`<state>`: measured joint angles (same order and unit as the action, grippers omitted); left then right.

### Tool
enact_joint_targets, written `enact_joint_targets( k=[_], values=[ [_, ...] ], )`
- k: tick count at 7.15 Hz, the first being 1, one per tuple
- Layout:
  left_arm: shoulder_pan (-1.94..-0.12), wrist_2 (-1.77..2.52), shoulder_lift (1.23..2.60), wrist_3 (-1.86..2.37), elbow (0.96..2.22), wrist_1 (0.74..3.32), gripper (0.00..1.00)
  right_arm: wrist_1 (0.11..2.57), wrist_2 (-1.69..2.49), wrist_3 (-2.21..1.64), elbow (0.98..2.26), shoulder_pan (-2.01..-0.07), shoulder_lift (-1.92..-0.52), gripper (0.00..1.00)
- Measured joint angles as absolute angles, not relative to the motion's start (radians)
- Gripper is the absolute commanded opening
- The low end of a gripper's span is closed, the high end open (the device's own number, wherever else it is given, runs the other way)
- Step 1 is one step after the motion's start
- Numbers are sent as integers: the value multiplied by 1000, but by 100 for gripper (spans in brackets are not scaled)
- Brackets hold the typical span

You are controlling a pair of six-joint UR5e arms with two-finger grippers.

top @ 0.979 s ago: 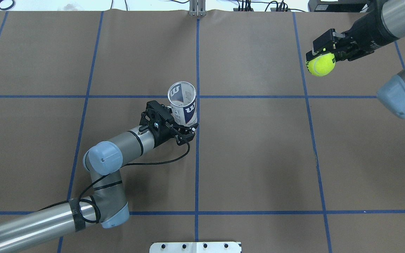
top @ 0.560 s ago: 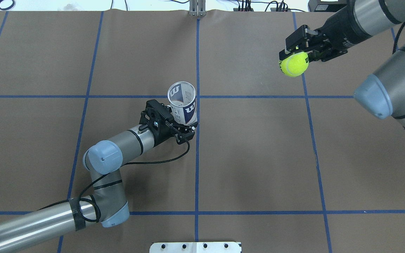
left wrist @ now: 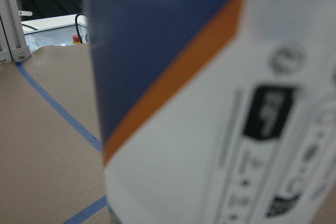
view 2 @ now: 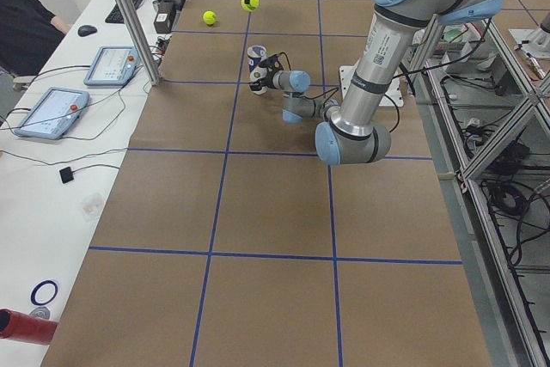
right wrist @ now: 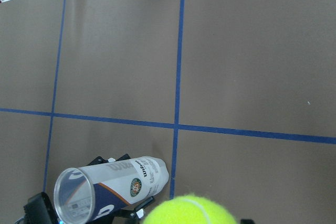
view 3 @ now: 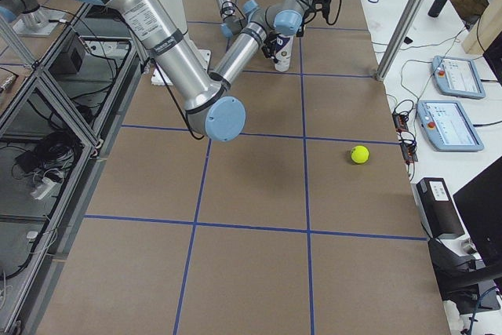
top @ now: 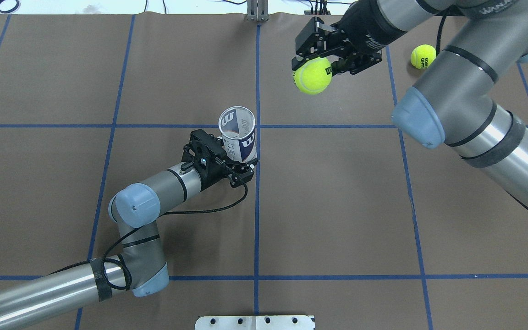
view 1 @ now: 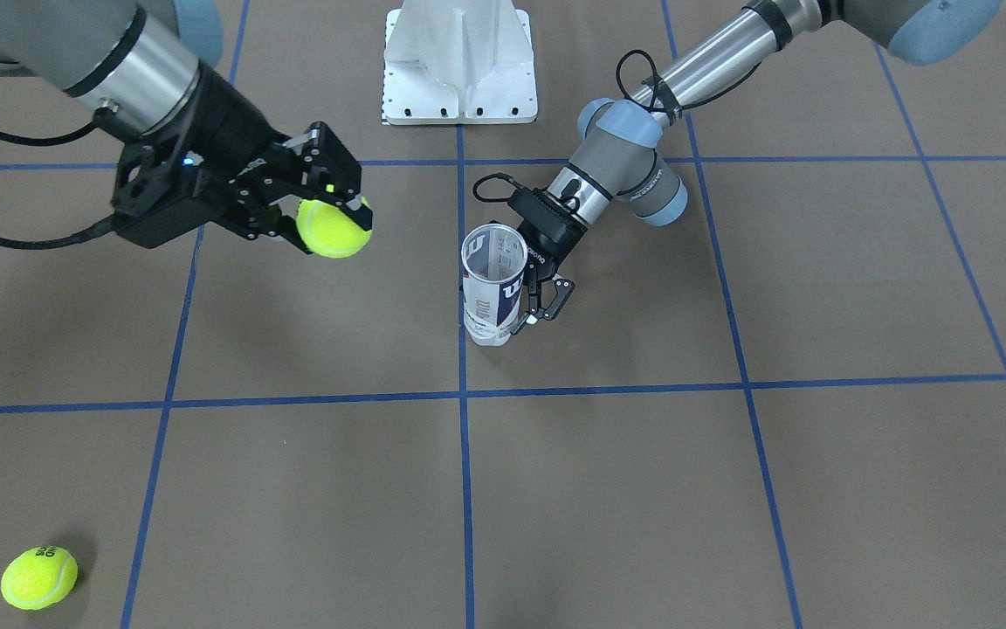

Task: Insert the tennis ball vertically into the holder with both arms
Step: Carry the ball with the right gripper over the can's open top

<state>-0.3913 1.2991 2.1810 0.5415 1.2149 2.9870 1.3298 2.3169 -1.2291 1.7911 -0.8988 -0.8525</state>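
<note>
The holder [top: 238, 135], a clear tube with a white and navy label, stands upright near the table's centre, its open mouth up. It also shows in the front view [view 1: 492, 284] and the right wrist view [right wrist: 110, 190], and its label fills the left wrist view [left wrist: 210, 129]. My left gripper [top: 241, 161] is open around the tube's lower part. My right gripper [top: 314, 68] is shut on a yellow tennis ball [top: 312, 75] and holds it in the air, beyond and to the right of the tube. The ball also shows in the front view [view 1: 333, 227].
A second tennis ball [top: 423, 56] lies loose on the table at the far right, also seen in the front view [view 1: 38, 577]. The white pedestal base [view 1: 459, 65] stands at the robot's edge. Blue tape lines cross the brown table. Operator tablets [view 3: 451, 76] lie beyond the far edge.
My right arm has moved left with the tennis ball, closer to the tube, and uncovered the loose ball behind it. The left arm and the tube have not moved.
</note>
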Motion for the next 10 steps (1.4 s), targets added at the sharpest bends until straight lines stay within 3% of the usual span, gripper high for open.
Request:
enact_joint_targets(
  k=[3,10],
  values=[
    [-391,1297,2184,542,1215,2988,98,1367,2189,-1296,1699,-771,-711,0],
    [-391,1293,2195,542,1215,2988,78,1380,2143,-1302,1648,-701,-701,0]
  ],
)
